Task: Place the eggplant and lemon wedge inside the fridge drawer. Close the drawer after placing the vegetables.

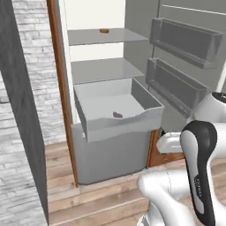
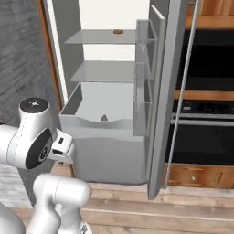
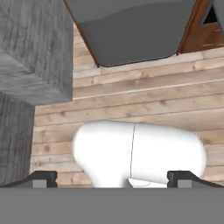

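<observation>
Wide-apart fingertips mark the gripper (image 3: 112, 178) as empty: it hangs low in front of the fridge and points down at the plank floor (image 3: 144, 94), clamped on nothing. Left to right across the left base view: a grey brick wall (image 1: 26, 132), the fridge's wooden side edge (image 1: 62, 88), then the fridge drawer (image 1: 117, 110) — pulled well out, its scooped front panel overhanging the lower bin (image 1: 110, 156). One small dark item (image 1: 117, 114) lies on the drawer floor near the front, too small to name with certainty; it may be the eggplant. No lemon wedge can be made out in the drawer. A small orange-brown round item (image 1: 104, 31) sits on the top glass shelf (image 1: 106, 37).

Judged from this, placing is at best partly done, and closing the drawer remains. Room is tight to the right, where the open door's shelf bins (image 1: 181, 66) jut toward the drawer; the floor before the front panel gives clear approach for a push.
</observation>
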Available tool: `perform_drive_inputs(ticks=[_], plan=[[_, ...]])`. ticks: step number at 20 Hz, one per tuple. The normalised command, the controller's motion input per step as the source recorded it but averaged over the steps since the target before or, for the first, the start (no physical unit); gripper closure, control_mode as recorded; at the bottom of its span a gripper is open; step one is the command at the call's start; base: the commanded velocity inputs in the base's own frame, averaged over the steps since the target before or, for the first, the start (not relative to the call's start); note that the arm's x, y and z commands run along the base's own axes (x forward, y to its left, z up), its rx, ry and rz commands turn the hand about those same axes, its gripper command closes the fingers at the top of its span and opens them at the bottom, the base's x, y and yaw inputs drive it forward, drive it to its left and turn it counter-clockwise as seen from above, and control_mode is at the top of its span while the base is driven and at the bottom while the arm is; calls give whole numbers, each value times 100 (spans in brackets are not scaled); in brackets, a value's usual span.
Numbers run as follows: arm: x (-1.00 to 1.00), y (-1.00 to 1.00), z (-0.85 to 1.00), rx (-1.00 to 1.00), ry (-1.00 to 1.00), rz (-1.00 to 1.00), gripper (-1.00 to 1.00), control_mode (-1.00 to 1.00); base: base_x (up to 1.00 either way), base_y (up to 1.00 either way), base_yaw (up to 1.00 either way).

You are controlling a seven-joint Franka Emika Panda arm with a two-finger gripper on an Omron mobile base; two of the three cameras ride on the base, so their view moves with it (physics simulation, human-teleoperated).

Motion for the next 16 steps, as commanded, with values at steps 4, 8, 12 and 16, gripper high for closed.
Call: perform_drive_inputs(ticks=[4, 8, 12, 16], plan=[[0, 0, 0, 0, 0, 0, -100, 100, -100, 0, -57], [0, 0, 0, 0, 0, 0, -100, 100, -89, -7, -68], [0, 0, 0, 0, 0, 0, -100, 100, -59, -11, -77], [0, 0, 0, 0, 0, 0, -100, 100, -14, -6, -74]])
